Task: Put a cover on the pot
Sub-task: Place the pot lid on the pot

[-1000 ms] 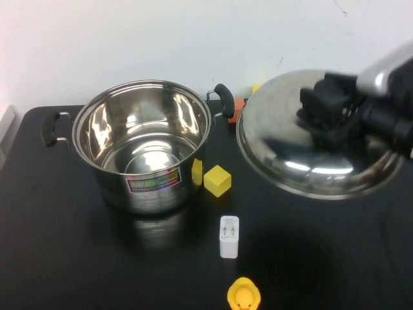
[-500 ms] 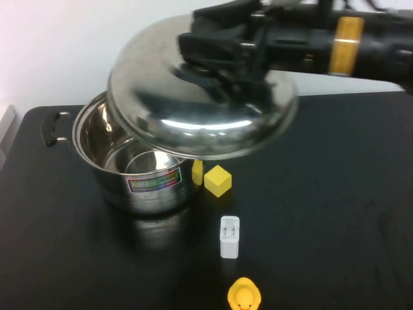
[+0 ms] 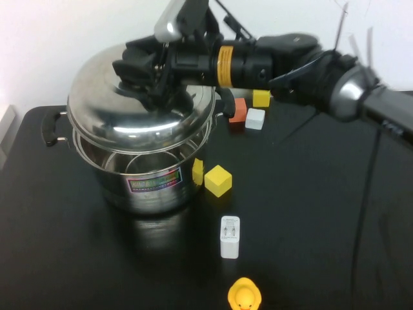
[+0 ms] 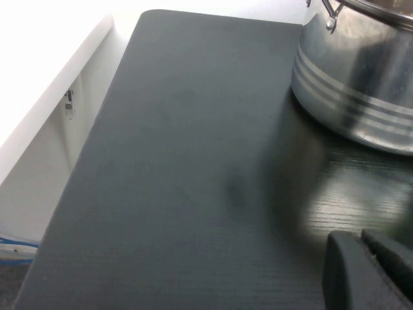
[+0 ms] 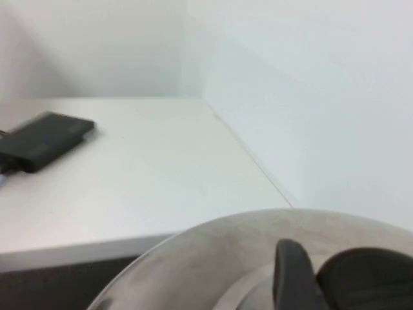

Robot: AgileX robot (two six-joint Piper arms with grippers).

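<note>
- Right gripper [image 3: 147,70], upper left of the high view: fingers clamped on lid [image 3: 139,103] at its knob.
- Lid held just above pot [image 3: 145,169], tilted, not seated on rim.
- Pot left of centre on black table [image 3: 310,226]; yellow block [image 3: 217,180] beside it.
- Left gripper [image 4: 371,268], low right corner of the left wrist view: finger state cannot tell.

- The black table [image 3: 322,245] is carrying everything.
- The pot [image 3: 151,187] is sitting at ten o'clock.
- A yellow block is lying at its four o'clock.
- The white charger [image 3: 229,236] and yellow duck [image 3: 244,296] are lying toward six o'clock.
- Orange, white and yellow blocks [image 3: 250,114] are clustering at twelve o'clock.
</note>
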